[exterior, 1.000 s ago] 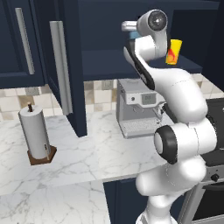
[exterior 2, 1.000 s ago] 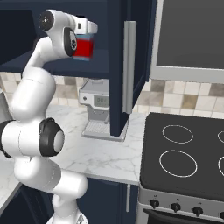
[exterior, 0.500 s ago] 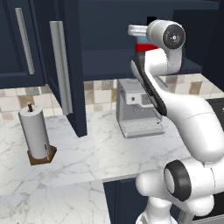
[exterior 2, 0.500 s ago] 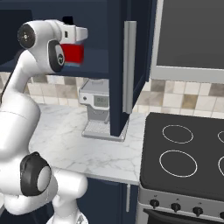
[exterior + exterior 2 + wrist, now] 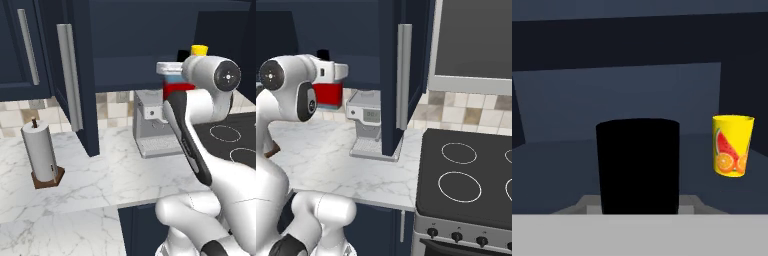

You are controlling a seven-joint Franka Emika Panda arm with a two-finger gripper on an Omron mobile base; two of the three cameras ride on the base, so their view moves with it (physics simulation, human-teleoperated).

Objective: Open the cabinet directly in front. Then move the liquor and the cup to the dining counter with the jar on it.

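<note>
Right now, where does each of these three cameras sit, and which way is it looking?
Left base view: behind the arm's left, facing the open cabinet, paper towel roll and coffee machine; white arm at right.
Right base view: behind its right, facing the stove; arm at left.
Hand view: on the hand, facing the liquor cap and the cup.
Both base views share the liquor and coffee machine.

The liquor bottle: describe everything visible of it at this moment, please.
The liquor is a squat bottle with a red lower body, a light blue upper part and a short black cap, which looms large and dark in the hand view. It stands upright in front of the open cabinet, at the end of the arm, partly hidden by the white hand. The gripper appears closed around it, though the fingers are only partly visible. The cup stands apart beside it.
</note>
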